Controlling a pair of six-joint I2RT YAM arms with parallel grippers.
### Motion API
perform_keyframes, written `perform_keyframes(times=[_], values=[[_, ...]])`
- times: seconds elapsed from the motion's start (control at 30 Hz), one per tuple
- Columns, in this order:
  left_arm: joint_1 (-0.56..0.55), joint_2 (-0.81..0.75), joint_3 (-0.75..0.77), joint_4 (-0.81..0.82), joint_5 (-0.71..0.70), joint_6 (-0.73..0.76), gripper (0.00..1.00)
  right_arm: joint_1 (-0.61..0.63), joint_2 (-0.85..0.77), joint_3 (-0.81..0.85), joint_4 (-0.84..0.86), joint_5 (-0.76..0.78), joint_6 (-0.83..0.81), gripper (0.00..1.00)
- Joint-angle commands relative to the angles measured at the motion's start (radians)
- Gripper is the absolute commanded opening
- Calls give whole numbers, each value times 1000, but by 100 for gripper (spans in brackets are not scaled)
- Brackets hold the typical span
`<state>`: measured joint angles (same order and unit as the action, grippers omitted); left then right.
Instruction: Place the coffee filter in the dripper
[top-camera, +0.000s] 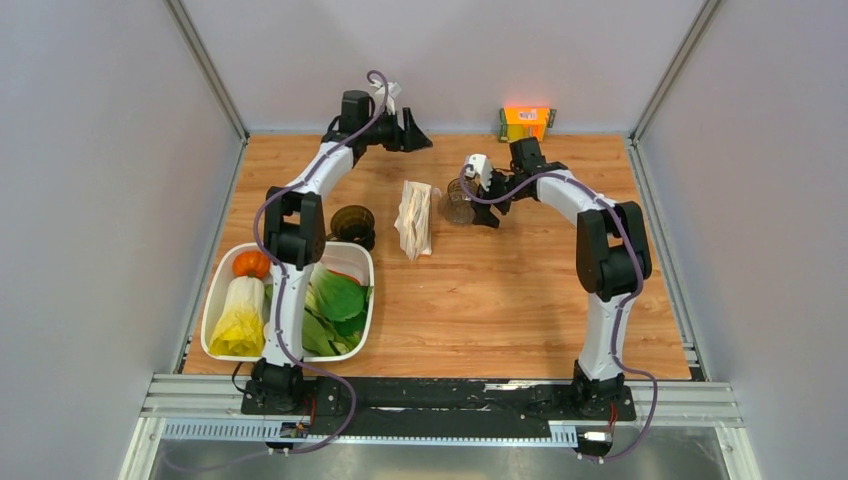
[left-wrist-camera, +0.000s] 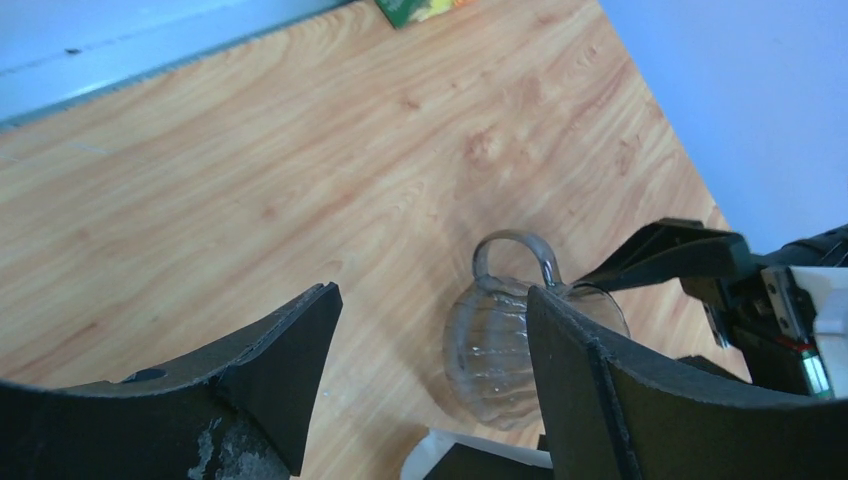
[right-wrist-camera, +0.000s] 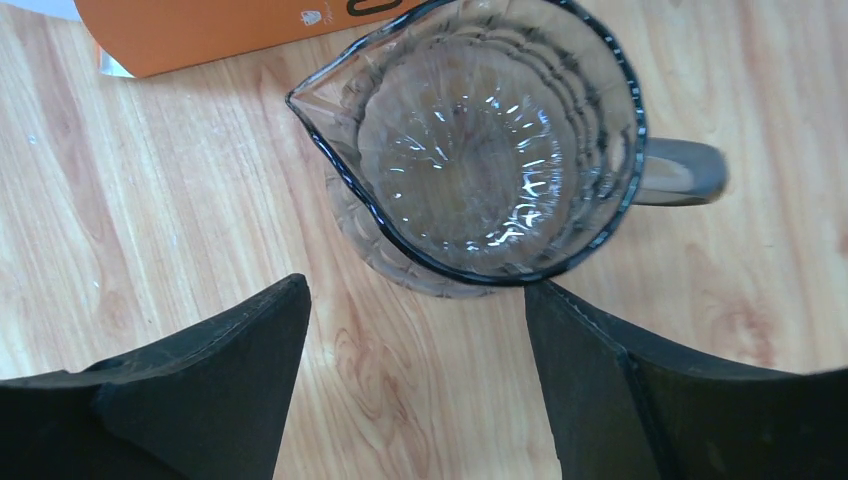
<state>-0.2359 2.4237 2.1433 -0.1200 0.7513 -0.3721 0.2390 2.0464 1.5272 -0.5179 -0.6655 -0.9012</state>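
While both stand open and empty, the left gripper hovers over the far table, the right gripper just short of the clear ribbed glass jug. The dark-brown see-through dripper stands beside the white bowl; the white paper coffee filter lies in its clear packet between the dripper and the jug.

bench: light wood-grain top | clear ribbed glass jug: just ahead of right jaws | clear-wrapped cream filter packet: left of right jaws | dark brown see-through dripper cup: nearward of left jaws | orange box: beyond right jaws | white oval tray: well apart from both
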Motion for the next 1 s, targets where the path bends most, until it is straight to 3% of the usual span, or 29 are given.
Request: perform_keyframes(times=[0.0, 0.23, 0.5, 0.73, 0.97], values=[[-24, 3, 24, -10, 64, 5, 78, -45, -68, 22, -13, -46, -162, 83], [-25, -17, -15, 12, 87, 25, 78, -131, 16, 188, -2, -26, -330, 82], [-16, -42, -61, 20, 77, 1, 76, -105, 168, 356, 172, -18, -270, 73], [11, -60, -87, 64, 87, -57, 76, -98, 193, 347, 176, -101, -284, 66], [15, -65, -95, 56, 87, -53, 76, -85, 208, 302, 183, -184, -314, 64]])
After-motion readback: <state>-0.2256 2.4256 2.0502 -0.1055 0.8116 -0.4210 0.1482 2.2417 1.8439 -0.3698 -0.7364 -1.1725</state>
